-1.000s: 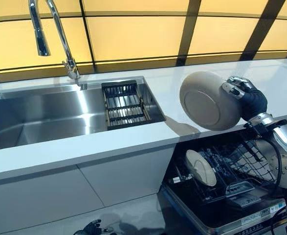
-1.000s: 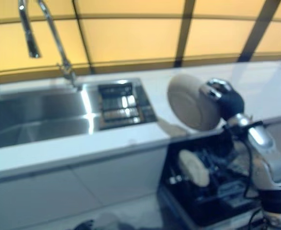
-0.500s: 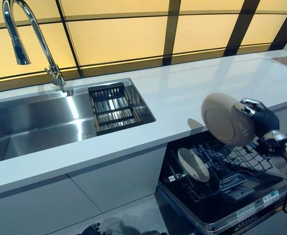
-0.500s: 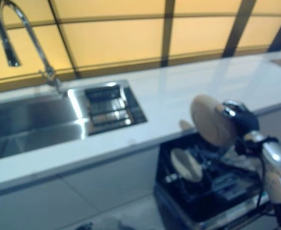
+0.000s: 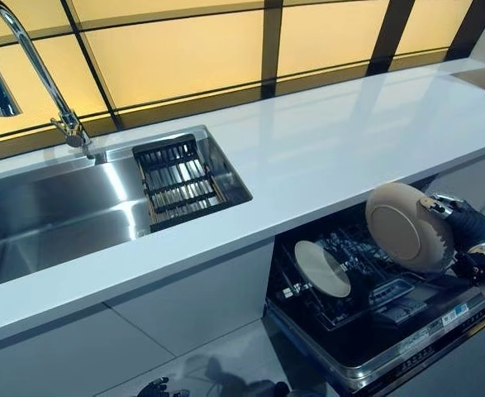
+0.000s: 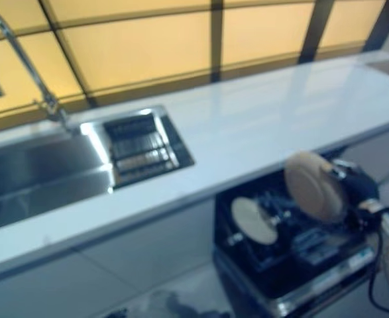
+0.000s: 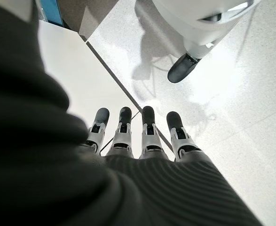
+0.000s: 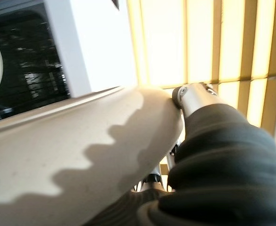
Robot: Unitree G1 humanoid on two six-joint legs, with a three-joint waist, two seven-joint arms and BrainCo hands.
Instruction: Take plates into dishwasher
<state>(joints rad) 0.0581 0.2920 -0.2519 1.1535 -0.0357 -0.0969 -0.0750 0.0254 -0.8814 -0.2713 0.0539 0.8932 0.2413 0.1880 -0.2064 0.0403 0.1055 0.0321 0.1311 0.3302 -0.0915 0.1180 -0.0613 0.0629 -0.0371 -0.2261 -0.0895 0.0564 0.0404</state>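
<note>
A beige round plate stands on edge in my right hand, which is shut on its rim; it hangs just below the counter's front edge, above the open dishwasher's rack. The right wrist view shows the same plate close up with my thumb over its rim. A second beige plate stands tilted in the rack, to the left of the held one. My left hand hangs low over the floor with straight fingers, holding nothing.
The white counter runs above the dishwasher. A steel sink with a tall faucet and a black drain basket lies to the left. White cabinet fronts stand left of the open dishwasher door.
My right hand has carried the plate down from above the counter's edge to in front of the open dishwasher. The camera has also shifted, sliding the sink and faucet leftward.
</note>
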